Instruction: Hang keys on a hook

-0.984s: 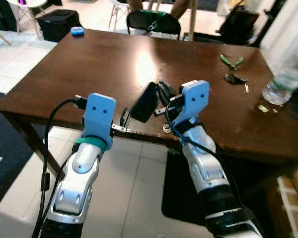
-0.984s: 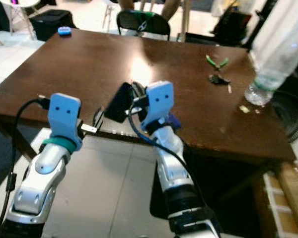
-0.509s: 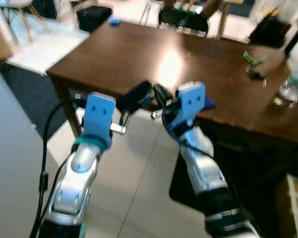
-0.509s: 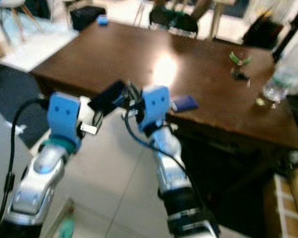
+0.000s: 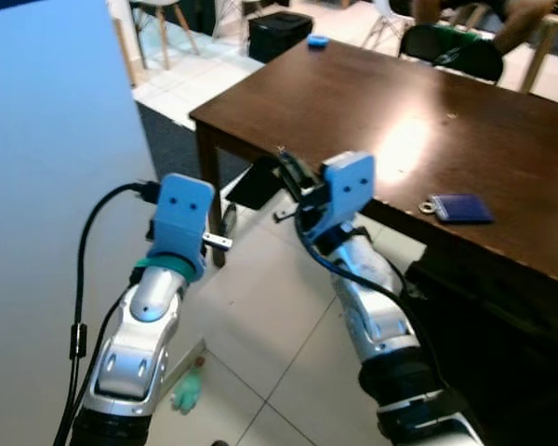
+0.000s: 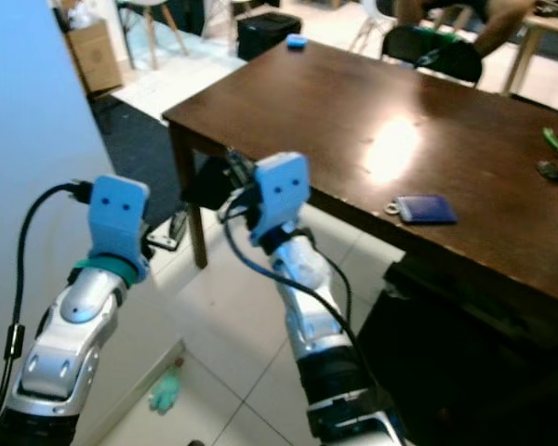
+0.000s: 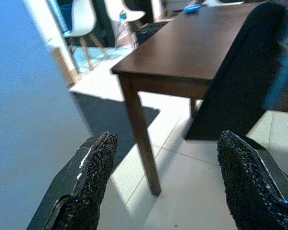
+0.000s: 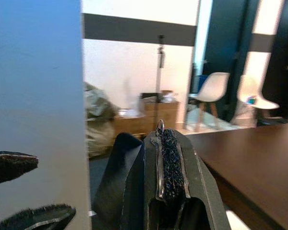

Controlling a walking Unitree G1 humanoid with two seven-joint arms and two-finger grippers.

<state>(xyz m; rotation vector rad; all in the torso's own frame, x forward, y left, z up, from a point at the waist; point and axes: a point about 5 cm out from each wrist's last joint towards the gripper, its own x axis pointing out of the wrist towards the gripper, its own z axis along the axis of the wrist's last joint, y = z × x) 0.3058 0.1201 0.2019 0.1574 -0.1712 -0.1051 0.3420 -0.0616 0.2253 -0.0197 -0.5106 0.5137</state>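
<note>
My right gripper [image 5: 291, 177] is raised in front of the table's near corner, shut on a flat black key case [image 5: 259, 183]. A small metal ring sticks out at the fingertips. In the right wrist view the fingers [image 8: 166, 163] are pressed together, with the black case [image 8: 116, 182] beside them. My left gripper [image 7: 168, 187] is held up at the left, open, with nothing between its fingers [image 7: 93, 182]. It faces the table leg [image 7: 141, 139] and the back of the black case [image 7: 240, 81]. A pale blue wall panel [image 5: 56, 139] stands at the left.
The dark wooden table [image 5: 372, 102] reaches back to the right. On it lie a blue tag with a ring [image 5: 456, 208] and a small blue object [image 5: 318, 41]. A black bin [image 5: 279, 20] and a chair [image 5: 451, 51] stand behind it. A green item [image 5: 188, 390] lies on the tiled floor.
The camera has swung left: the table has slid to the right and the pale wall has come into view. My right gripper still holds the black case, now off the table.
</note>
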